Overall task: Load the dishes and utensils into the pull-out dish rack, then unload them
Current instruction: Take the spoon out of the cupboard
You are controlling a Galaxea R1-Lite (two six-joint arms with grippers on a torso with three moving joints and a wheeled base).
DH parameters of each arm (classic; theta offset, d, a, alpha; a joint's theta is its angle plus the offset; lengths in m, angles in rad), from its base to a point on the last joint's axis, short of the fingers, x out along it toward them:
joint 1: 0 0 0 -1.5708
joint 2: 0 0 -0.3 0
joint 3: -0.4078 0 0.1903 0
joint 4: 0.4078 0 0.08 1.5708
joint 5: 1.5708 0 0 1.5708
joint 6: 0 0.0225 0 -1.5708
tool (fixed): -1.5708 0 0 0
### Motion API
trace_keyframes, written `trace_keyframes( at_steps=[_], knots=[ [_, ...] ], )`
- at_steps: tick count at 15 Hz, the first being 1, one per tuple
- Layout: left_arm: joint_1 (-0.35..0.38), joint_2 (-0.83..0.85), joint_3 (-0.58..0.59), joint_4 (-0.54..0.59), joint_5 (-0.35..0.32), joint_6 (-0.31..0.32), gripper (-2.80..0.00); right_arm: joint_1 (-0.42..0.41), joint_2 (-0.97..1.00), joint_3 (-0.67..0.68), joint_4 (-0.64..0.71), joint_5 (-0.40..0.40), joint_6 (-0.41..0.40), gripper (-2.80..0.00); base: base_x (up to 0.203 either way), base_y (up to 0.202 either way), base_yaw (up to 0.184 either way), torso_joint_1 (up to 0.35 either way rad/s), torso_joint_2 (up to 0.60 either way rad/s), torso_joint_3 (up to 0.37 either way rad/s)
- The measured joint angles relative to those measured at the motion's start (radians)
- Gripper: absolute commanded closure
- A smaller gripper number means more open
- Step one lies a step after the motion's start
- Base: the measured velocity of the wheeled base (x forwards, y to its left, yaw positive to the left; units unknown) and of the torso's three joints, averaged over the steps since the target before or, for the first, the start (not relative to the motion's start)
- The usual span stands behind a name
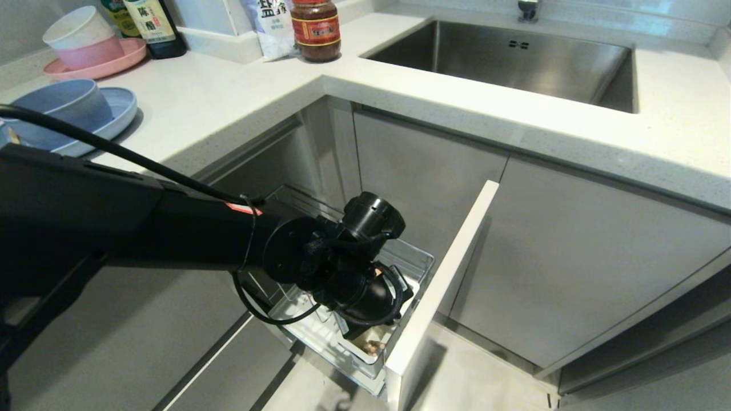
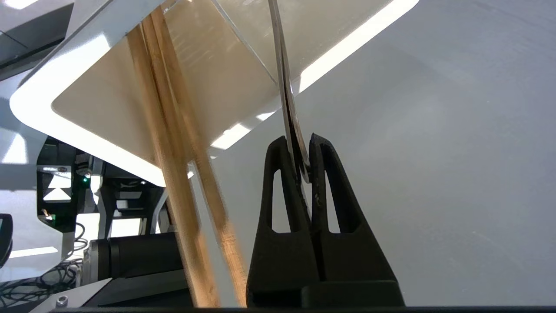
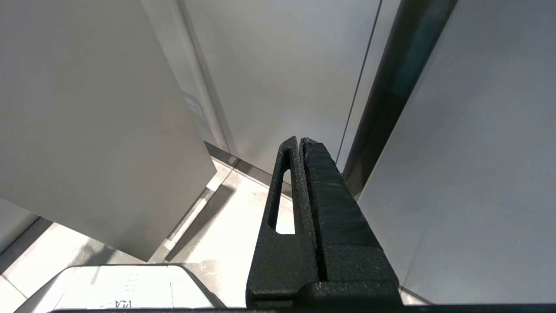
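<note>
The left pincer (image 2: 304,161) was shut tight on the thin metal handle (image 2: 284,87) standing up out of the white cup (image 2: 39,93) in the rack (image 1: 420,260), with the chopsticks (image 2: 173,143) just beside it.

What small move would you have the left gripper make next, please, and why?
Probably lift straight up. The left gripper is shut on a slim metal utensil standing in the white utensil cup beside the chopsticks, so drawing it upward should clear the cup.
</note>
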Motion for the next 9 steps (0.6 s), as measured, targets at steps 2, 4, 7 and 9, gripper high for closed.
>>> trace_keyframes(
  at_steps=[2, 4, 7, 9],
  knots=[
    [0.000, 0.000, -0.003, 0.000, 0.000, 0.000, 0.00, 0.000, 0.000, 0.000, 0.000, 0.000, 0.000, 0.00, 0.000, 0.000, 0.000, 0.000, 0.00, 0.000],
    [0.000, 0.000, -0.004, 0.000, 0.000, 0.001, 0.00, 0.000, 0.000, 0.000, 0.000, 0.000, 0.000, 0.00, 0.000, 0.000, 0.000, 0.000, 0.00, 0.000],
    [0.000, -0.017, -0.006, 0.003, 0.000, 0.002, 0.00, 0.000, 0.000, 0.000, 0.000, 0.000, 0.000, 0.00, 0.000, 0.000, 0.000, 0.000, 0.00, 0.000],
    [0.000, -0.043, -0.006, 0.007, 0.001, 0.002, 0.00, 0.000, 0.000, 0.000, 0.000, 0.000, 0.001, 0.00, 0.000, 0.000, 0.000, 0.000, 0.00, 0.000]
  ],
)
